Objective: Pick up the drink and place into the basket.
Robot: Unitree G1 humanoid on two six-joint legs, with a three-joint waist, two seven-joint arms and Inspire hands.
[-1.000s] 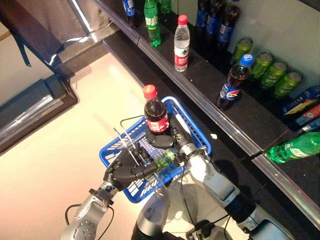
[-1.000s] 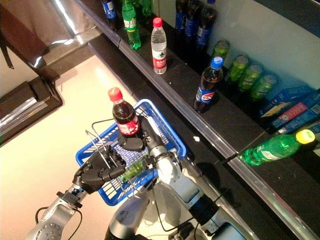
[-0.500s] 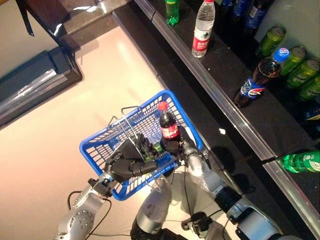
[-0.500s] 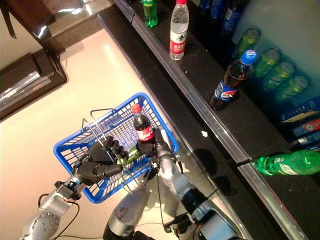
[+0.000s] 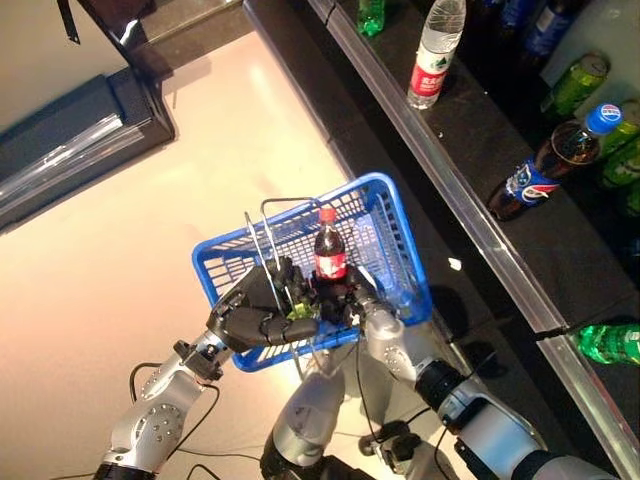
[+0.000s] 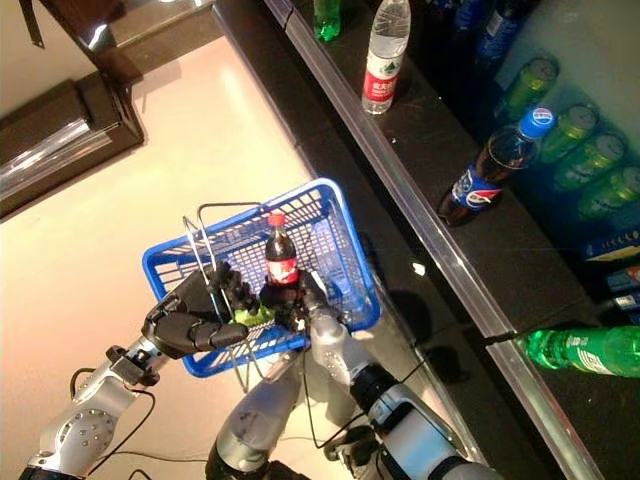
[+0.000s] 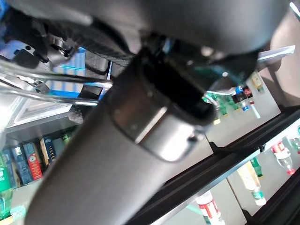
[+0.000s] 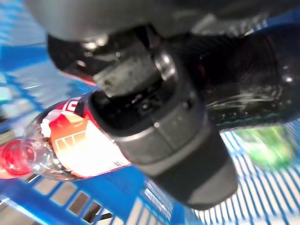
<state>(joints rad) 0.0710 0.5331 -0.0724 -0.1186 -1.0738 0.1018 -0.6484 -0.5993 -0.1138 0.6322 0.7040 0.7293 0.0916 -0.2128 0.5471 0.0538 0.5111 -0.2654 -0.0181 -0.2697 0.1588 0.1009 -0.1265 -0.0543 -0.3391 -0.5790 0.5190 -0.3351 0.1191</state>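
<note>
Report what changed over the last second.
The right hand, shut on the cola bottle, carried it down from above the blue basket into it. The left hand kept its grip on the basket's wire handles. The camera shifted; the shelf bottles did not move.

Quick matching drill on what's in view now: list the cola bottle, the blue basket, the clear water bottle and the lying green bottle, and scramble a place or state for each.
Things:
1. cola bottle
2. blue basket
3. water bottle
4. green bottle

Places or states:
A. lying on its side on the shelf
B. held by its wire handles in the left hand
C. upright inside the basket, in the right hand
D. standing on the shelf

Pairs: 1-C, 2-B, 3-D, 4-A
</note>
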